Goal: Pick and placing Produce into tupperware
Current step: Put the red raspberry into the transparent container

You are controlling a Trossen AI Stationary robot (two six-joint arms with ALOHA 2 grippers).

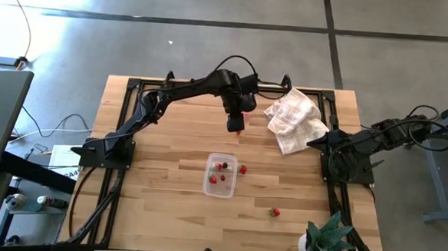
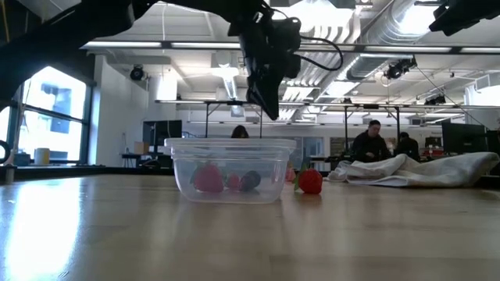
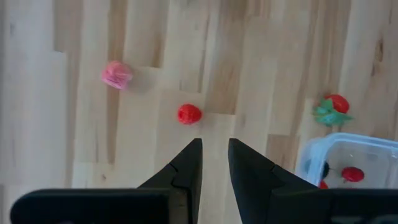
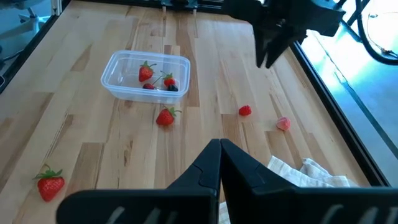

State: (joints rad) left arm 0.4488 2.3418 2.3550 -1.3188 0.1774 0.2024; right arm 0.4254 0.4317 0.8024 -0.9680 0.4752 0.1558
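The clear tupperware (image 1: pixel 220 175) stands mid-table and holds a few small red pieces and a dark one (image 4: pixel 163 84). It also shows in the low view (image 2: pixel 230 168). A strawberry with a green top (image 1: pixel 242 169) lies on the wood just beside it, and another (image 1: pixel 274 212) lies nearer the front edge. A small round red berry (image 3: pixel 189 114) and a pink piece (image 3: pixel 116 74) lie on the wood farther back. My left gripper (image 3: pixel 214 146) hovers above the red berry, fingers pointing down, slightly open and empty. My right gripper (image 4: pixel 219 146) is shut and empty at the table's right side.
A crumpled white checked cloth (image 1: pixel 293 118) lies at the back right, close to the loose berries. A green plant top (image 1: pixel 327 237) stands at the front right edge. People sit in the room beyond the table (image 2: pixel 371 140).
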